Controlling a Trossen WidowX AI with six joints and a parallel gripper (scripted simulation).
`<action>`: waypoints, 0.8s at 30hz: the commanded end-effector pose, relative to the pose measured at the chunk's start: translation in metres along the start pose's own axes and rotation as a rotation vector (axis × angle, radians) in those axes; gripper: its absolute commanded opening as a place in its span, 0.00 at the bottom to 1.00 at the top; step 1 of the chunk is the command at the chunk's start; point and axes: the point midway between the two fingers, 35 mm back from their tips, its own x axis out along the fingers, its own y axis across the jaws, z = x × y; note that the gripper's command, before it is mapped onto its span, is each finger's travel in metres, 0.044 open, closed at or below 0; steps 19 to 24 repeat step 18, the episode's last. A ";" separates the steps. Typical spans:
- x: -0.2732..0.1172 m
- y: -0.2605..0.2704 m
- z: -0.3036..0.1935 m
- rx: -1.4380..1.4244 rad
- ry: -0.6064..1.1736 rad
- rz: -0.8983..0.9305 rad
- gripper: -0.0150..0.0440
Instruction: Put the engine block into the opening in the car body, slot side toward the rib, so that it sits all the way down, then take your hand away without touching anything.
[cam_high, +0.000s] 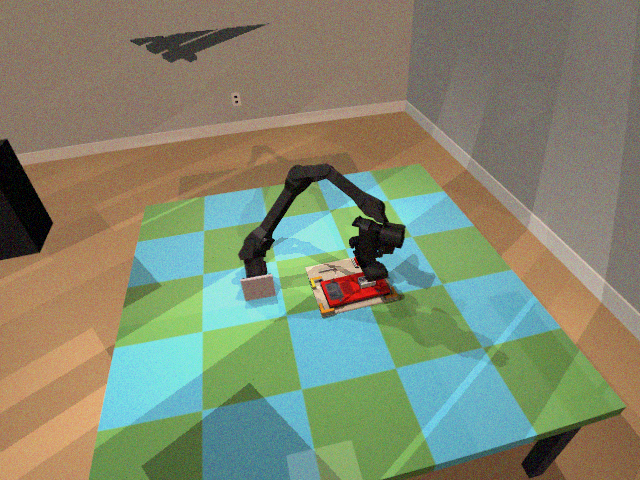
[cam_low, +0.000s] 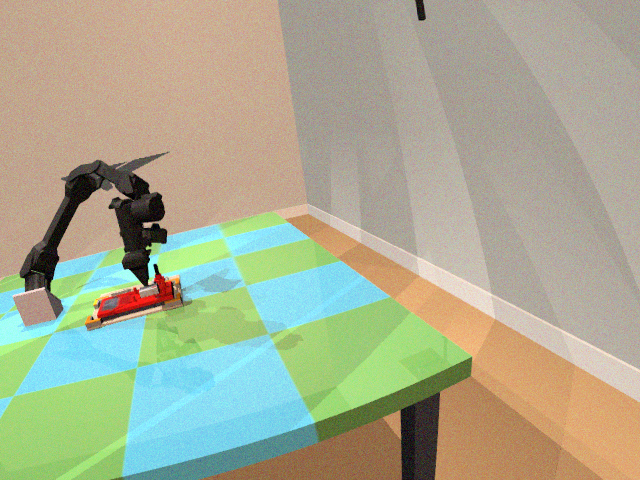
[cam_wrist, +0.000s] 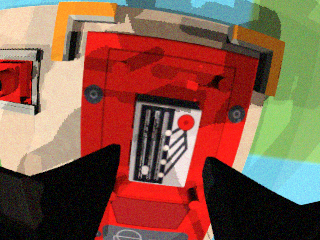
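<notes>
The engine block, with dark slots on one side and a red disc on the other, sits in the opening of the red car body. In the wrist view its slots face left, and a dark gap shows along its upper edge. Whether it is fully down cannot be told. My gripper is open, one fingertip on each side of the block, with red body showing between each finger and the block. The fingertips are low, close to the car body. The rib cannot be made out.
The car body lies on a beige board with orange corner pieces. A red part in a grey frame is on the board at left. A pinkish block stands by the arm's base.
</notes>
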 end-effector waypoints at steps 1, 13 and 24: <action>-0.001 0.000 0.000 -0.005 0.002 -0.003 0.42; -0.001 0.000 0.000 -0.005 0.002 -0.003 0.25; 0.000 0.000 0.000 -0.005 0.002 -0.003 0.25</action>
